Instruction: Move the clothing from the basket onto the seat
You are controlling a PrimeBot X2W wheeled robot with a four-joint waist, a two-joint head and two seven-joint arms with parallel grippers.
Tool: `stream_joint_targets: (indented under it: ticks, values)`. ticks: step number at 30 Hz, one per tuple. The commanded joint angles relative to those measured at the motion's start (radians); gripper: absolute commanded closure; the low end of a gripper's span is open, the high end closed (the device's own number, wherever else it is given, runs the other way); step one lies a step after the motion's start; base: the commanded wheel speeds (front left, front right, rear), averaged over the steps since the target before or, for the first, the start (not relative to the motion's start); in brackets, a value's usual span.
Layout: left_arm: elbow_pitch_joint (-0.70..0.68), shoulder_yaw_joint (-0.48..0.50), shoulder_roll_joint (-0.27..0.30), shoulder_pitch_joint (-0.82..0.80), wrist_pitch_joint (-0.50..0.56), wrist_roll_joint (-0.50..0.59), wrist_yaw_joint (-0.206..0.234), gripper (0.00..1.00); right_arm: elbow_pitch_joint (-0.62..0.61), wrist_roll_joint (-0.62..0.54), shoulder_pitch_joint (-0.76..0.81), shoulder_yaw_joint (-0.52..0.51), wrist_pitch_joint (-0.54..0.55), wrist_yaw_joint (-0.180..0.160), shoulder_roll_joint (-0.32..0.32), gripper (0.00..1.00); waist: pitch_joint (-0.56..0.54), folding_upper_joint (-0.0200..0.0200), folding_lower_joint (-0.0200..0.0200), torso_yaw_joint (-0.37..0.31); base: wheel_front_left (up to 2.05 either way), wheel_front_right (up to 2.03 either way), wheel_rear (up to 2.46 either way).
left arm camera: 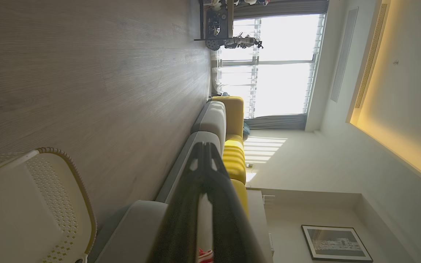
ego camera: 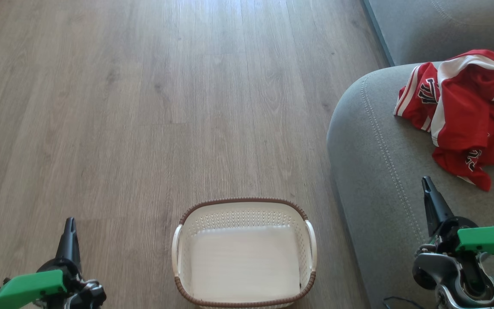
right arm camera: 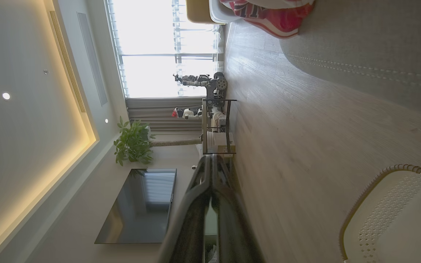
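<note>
Already finds the clothing [ego camera: 465,116] out of the basket [ego camera: 247,200]: lies as one crumpled red heap with white trim and dark lettering on the seat [ego camera: 371,141], toward the right of the head view, near the rounded front corner but back from the edge. Leaves the basket bare inside, upright on the wood floor [ego camera: 144,107], near the seat's front and apart from it. Holds nothing in the left gripper [ego camera: 70,223]: fingers pressed together, pointing up the head view at lower left, over the floor, left of the basket and apart from it. Holds nothing in the right gripper [ego camera: 426,182] either: fingers likewise closed tight, tip over the seat at lower right, below the heap and short of it. Confirms both from the wrists: two dark fingers meeting at the tip, nothing caught between. Catches, along the left wrist view, the basket's perforated wall and brown rim at lower left, the grey seat running past yellow cushions [left arm camera: 234,160] toward a bright window [left arm camera: 280,73]. Catches, along the right wrist view, the heap at the top edge on the seat, the basket's rim at lower right, and farther off a plant [right arm camera: 133,144] and a dark screen [right arm camera: 141,204].
</note>
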Motion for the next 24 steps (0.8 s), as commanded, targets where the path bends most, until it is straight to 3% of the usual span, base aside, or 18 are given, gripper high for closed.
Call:
stream_joint_targets:
  ticks: [1, 24]
  values:
    - [-0.038, 0.035, 0.01, -0.047, 0.008, 0.0, -0.009, 1.0, -0.039, 0.007, -0.047, 0.02, -0.008, 0.0, -0.026, 1.0, 0.0, 0.0, 0.0, 0.0, 0.0, 0.0, 0.0]
    - [-0.039, 0.035, 0.01, -0.047, 0.008, 0.0, -0.008, 1.0, -0.05, 0.042, -0.048, 0.06, -0.041, 0.0, -0.057, 1.0, 0.0, 0.0, 0.0, 0.0, 0.0, 0.0, 0.0]
